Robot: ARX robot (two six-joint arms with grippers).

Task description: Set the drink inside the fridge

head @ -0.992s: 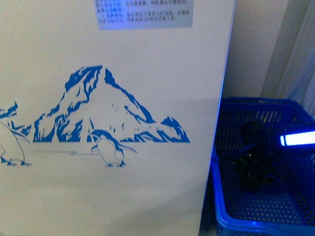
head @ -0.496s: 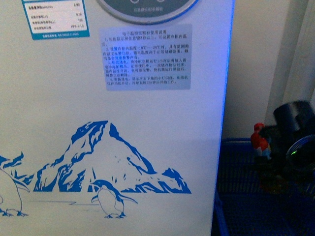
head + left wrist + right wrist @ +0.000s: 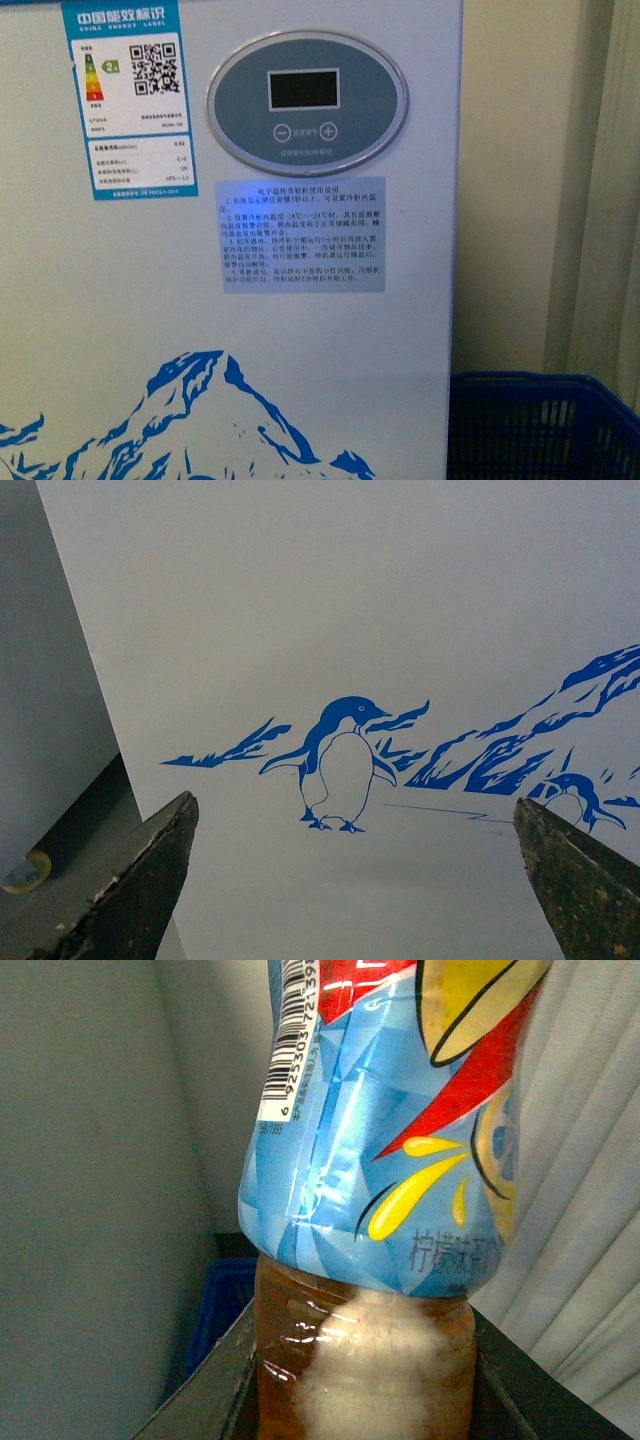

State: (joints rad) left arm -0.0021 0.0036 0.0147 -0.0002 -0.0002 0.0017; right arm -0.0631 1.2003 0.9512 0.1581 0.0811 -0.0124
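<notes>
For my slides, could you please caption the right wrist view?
Right gripper holds the drink below its blue label, fingers on either side.

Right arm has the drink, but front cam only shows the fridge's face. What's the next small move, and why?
Probably rise higher: the drink sits clamped in the right gripper, yet the front view shows only the front wall of the fridge and its control panel, not its top. The left gripper, jaws open, faces that wall.

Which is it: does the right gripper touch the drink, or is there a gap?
Touching. The right wrist view shows the drink wedged between the dark fingers of the right gripper, with no gap on either side.
</notes>
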